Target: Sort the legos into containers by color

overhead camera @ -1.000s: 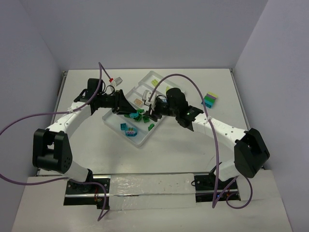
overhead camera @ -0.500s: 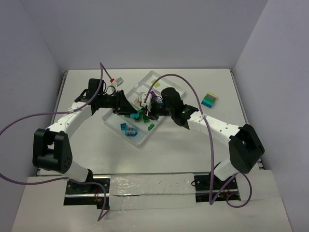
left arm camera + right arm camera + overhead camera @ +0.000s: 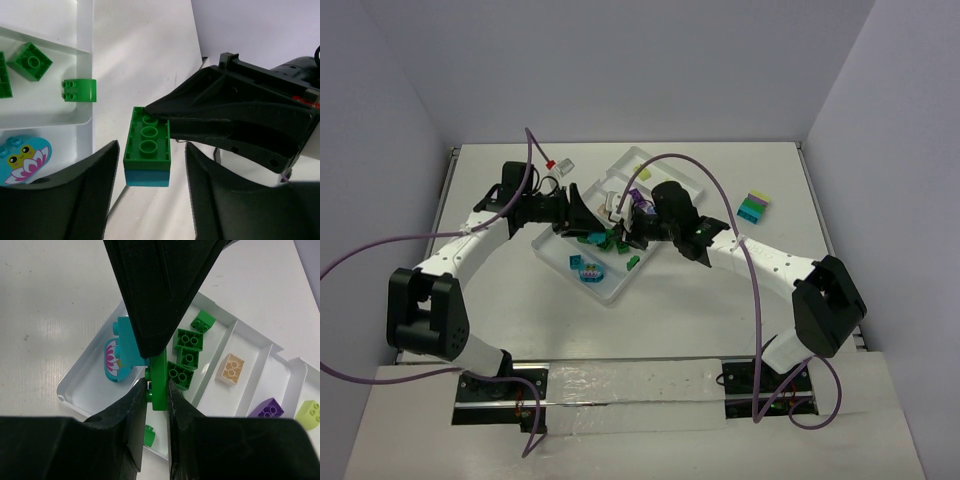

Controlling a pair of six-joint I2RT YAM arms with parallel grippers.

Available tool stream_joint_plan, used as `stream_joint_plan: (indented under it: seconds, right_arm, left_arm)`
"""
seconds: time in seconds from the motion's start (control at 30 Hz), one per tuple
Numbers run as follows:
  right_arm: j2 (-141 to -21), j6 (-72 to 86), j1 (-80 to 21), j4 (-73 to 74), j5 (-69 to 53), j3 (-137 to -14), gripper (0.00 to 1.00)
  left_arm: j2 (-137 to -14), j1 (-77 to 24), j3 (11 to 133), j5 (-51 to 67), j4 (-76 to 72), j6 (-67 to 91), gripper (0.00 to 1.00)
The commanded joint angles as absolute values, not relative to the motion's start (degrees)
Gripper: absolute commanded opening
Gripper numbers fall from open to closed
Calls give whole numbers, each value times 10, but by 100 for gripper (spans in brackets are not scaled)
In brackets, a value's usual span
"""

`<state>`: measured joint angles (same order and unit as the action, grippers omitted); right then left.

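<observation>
Green-on-teal brick clump (image 3: 147,150), a green studded plastic brick pressed onto a teal one, hangs in the air over the near part of the clear white compartment tray (image 3: 82,380), between the two tools; right gripper (image 3: 156,387) is clamped tight on the green half, seen edge-on in its wrist view; left gripper (image 3: 151,155) has its jaws partly spread, slim gap on either side of the clump, gripping nothing. Clump looks light, rigid, glossy and a bit slippery, not fragile; the stud joint is a press fit, so splitting it likely needs a firm pinch on the flat side walls of each colour, not on the studs, and a narrow pinch could let it pivot. Tray holds loose green bricks (image 3: 188,340) in one lane, a peach brick (image 3: 230,369) in the next, purple brick (image 3: 269,408) and yellow-green brick (image 3: 311,413) further over. Multi-colour stacked bricks (image 3: 753,207) sit on the table well apart to the right, unsorted. No brand or readable text anywhere; only print is a cartoon lotus and smiling face on a rounded teal piece (image 3: 22,159) in the tray's outer lane
</observation>
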<state>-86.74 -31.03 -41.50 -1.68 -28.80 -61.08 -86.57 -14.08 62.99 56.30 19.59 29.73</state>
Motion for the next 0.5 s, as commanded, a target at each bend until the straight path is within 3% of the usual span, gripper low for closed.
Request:
stream_joint_plan:
  seconds: [0.0, 0.07, 0.2, 0.47]
  right_arm:
    - [-864, -306, -420, -35, -268, -630, 0]
    - [-863, -304, -419, -39, -263, -628, 0]
    - [-865, -300, -418, -32, -256, -630, 0]
    - [-863, -287, -418, -39, -251, -629, 0]
  left_arm:
    - [-832, -144, 644, 556, 176, 286, 82]
    - [-830, -144, 642, 552, 178, 285, 87]
    - [-819, -144, 632, 553, 174, 281, 87]
    - [-821, -145, 617, 558, 163, 285, 75]
